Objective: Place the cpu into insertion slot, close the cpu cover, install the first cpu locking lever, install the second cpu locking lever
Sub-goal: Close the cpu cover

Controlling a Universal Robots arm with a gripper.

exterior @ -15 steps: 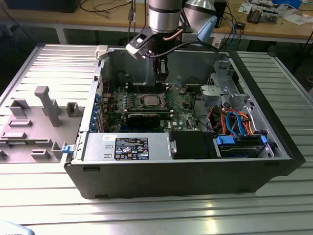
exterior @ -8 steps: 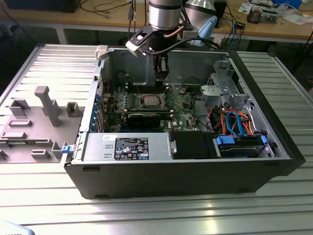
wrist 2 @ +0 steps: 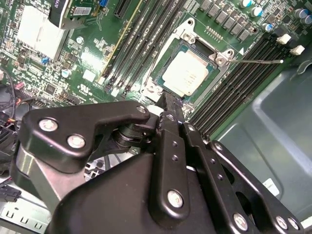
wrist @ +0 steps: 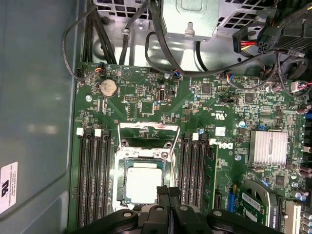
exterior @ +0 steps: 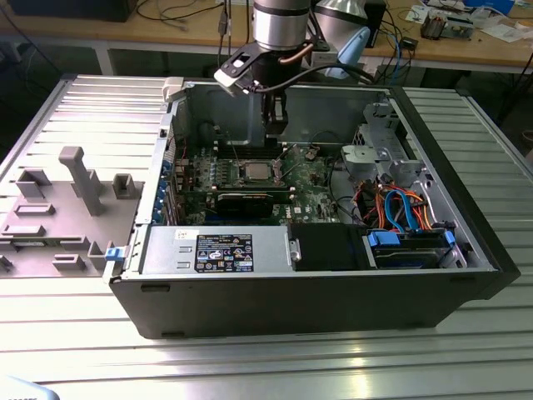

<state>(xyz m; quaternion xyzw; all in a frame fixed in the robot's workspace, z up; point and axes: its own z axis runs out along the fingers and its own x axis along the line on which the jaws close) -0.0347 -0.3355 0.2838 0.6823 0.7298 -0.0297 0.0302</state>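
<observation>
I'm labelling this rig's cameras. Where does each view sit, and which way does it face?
Exterior view: off the arm, raised outside the open black computer case, looking down into it; the silvery arm and black gripper show.
First wrist view: on the arm, facing straight onto the green motherboard; the gripper tip shows.
Second wrist view: on the arm, looking slantwise past the gripper linkage at the board.
Shared: all three show the pale silvery square cpu.

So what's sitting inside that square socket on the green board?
The cpu lies in the insertion slot, its pale metal top bare, with the cpu cover swung open. The gripper covers one edge of the slot, and the chip hides whatever lies beneath.
</observation>
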